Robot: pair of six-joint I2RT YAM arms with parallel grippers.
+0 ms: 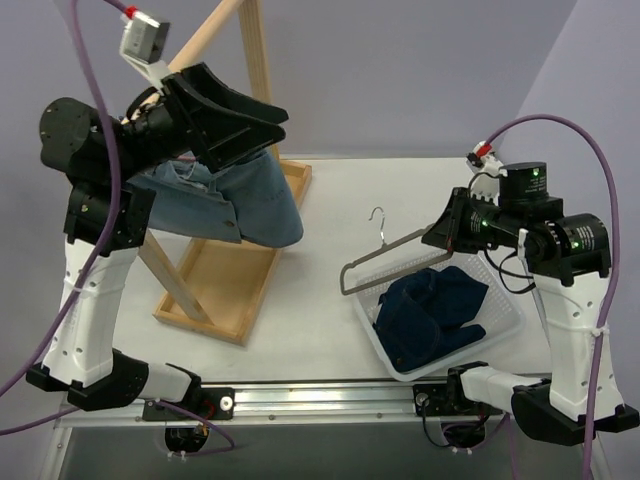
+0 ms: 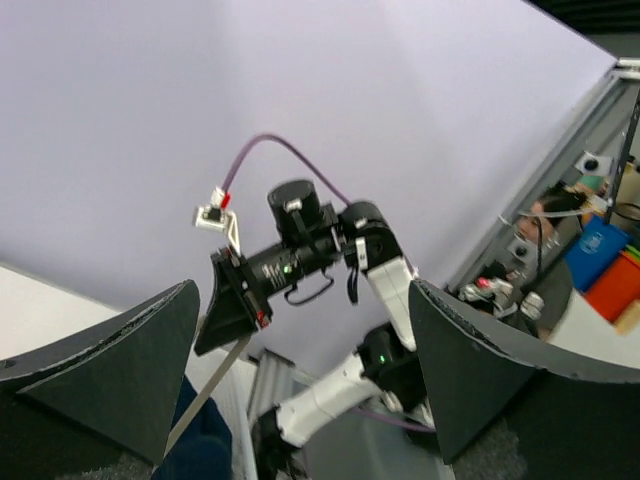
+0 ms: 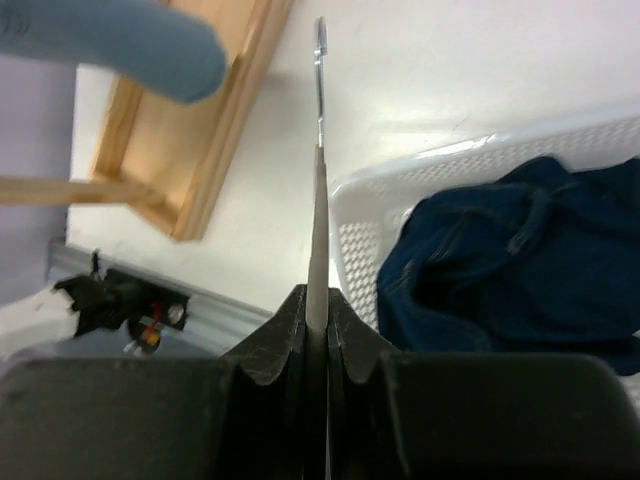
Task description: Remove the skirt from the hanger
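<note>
**Two arms up, hanger bare**

Pinches the grey hanger (image 3: 317, 200) in the right gripper (image 3: 317, 298), jaws closed flat on its wire, hook pointing straight away from the gripper. Has the dark blue skirt (image 1: 435, 310) off the hanger, heaped in the white basket (image 1: 498, 297) just below that gripper. Holds the left gripper (image 1: 283, 127) raised and spread wide, gripping nothing, over a light blue denim garment (image 1: 255, 205) by the wooden rack (image 1: 225, 280), well above the tabletop (image 1: 400, 190).

The left tool (image 1: 282, 125) covers the top of the light denim garment (image 1: 265, 205).
</note>
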